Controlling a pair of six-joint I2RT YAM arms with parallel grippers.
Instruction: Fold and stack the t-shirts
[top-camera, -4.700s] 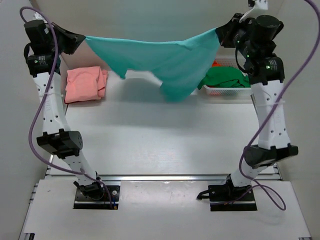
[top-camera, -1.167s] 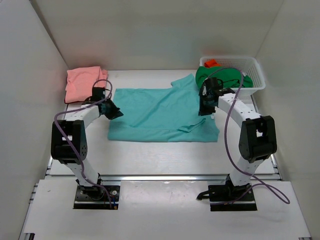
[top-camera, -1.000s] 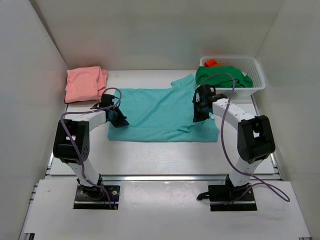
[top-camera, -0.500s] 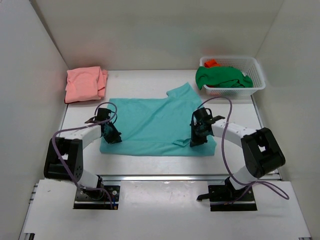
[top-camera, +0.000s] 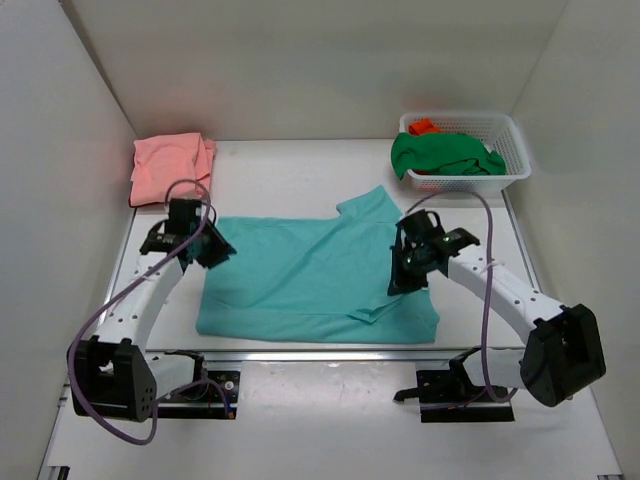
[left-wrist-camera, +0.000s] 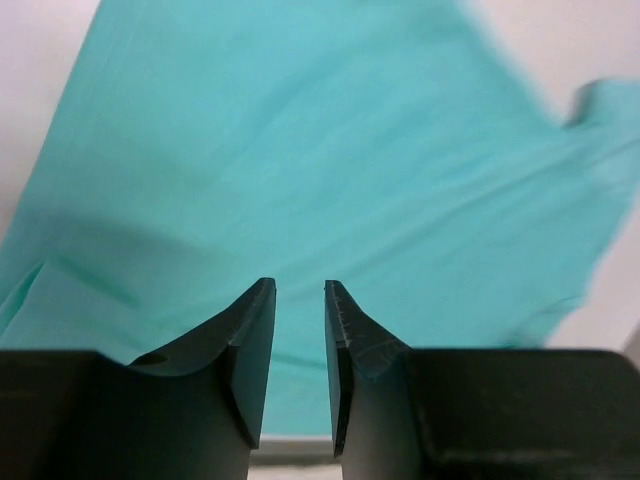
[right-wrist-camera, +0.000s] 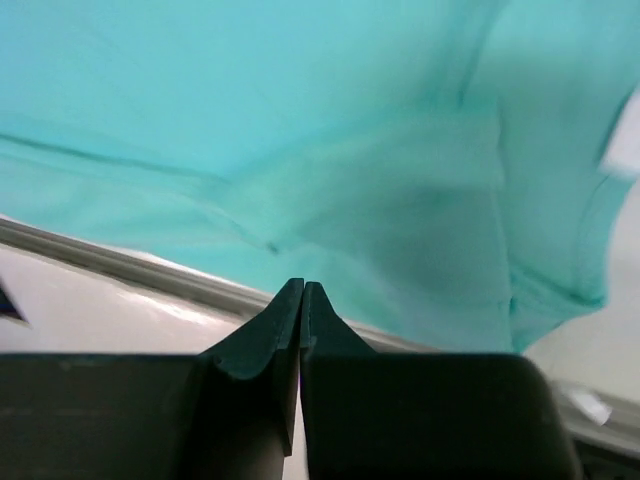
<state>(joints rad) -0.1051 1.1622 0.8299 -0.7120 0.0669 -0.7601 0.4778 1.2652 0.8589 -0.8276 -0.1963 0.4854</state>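
Teal t-shirt (top-camera: 310, 275): I see it spread nearly flat across the middle of the surface (top-camera: 290, 180), its long hem just beside the near edge. It is a rough rectangle of soft, matte knit.
Teal sleeve: one short sleeve pokes out as a blunt point from the far right corner. At the near right corner a small flap of cloth is turned over on itself.
Teal texture: the left wrist view shows smooth cloth with faint shallow ripples. The right wrist view shows a doubled band and a stitched edge curving on the right.
Left claw (left-wrist-camera: 298, 290): it hangs over the shirt's left edge. Its dark, wedge-shaped fingers (left-wrist-camera: 250, 350) stand slightly apart, with a narrow gap and nothing between them.
Right claw (right-wrist-camera: 301, 290): it is above the shirt's right side, tips pressed together. I see no cloth between them.
Salmon pink t-shirt (top-camera: 170, 168): it lies folded in a roughly square pad at the far left corner of the surface, well apart from the teal one.
Dark green t-shirt (top-camera: 445, 155): it is crumpled in a heap inside the basket, spilling over the left and near rim.
Basket (top-camera: 515, 160): it is white, rectangular plastic mesh and sits at the far right corner. A bit of something orange-red (top-camera: 424, 126) shows behind the green cloth.
Arms: they have white segments, black joints and looping purple cables.
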